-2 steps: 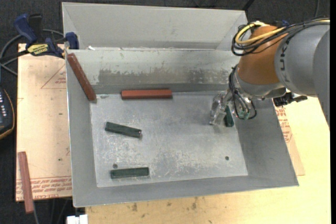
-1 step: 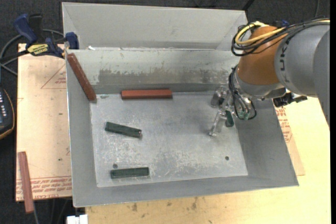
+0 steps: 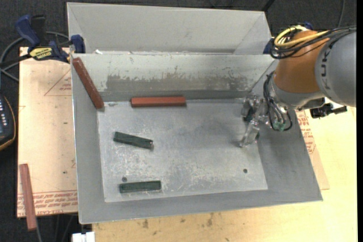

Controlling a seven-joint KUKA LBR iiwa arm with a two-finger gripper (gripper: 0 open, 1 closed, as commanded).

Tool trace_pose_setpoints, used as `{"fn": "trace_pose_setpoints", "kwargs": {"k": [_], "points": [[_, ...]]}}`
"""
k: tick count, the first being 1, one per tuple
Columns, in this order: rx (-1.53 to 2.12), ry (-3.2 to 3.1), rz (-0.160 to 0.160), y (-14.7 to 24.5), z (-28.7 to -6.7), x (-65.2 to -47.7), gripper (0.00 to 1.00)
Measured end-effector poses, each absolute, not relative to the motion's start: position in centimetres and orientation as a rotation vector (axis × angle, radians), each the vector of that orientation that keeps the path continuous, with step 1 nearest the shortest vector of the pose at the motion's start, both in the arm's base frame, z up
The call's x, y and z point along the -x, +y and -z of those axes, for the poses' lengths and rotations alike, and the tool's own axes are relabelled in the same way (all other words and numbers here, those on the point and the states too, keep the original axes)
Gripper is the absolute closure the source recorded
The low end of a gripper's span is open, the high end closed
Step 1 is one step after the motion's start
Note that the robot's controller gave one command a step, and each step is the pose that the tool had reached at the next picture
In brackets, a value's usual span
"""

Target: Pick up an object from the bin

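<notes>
Four bars are lying in the grey bin [image 3: 170, 31]:
- a flat red bar [image 3: 159, 101], along the far wall
- a leaning red bar [image 3: 88, 84], in the far-left corner
- a far green bar [image 3: 133, 140], left of centre
- a near green bar [image 3: 140, 186], at the near edge

The gripper [image 3: 247, 141] is hanging over bare floor on the right, well apart from all four. Nothing is showing in its grasp, and whether it is parted or closed cannot be told.

Advised: moving left and closing across a green bar's narrow width, since both green bars are lying clear of the walls.

Writing: none is showing on the bars, and the letters on the arm's casing are too cut off to read.
</notes>
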State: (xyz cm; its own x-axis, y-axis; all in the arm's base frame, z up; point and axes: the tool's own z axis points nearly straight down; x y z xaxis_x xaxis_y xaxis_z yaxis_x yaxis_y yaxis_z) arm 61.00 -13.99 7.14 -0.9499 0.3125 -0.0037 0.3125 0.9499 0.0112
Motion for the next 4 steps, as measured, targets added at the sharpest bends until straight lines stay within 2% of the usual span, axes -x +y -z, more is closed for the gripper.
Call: {"fn": "trace_pose_setpoints", "kwargs": {"k": [1,2,3,4], "points": [[0.756,3.043,0.002,-14.2,-11.8,-62.4,0.00],[1.015,2.969,-0.020,-14.2,-7.0,-62.5,0.00],[1.017,2.967,-0.008,-14.6,-7.1,-62.5,1.00],[1.014,2.962,-0.019,-14.2,-7.2,-62.6,0.00]]}}
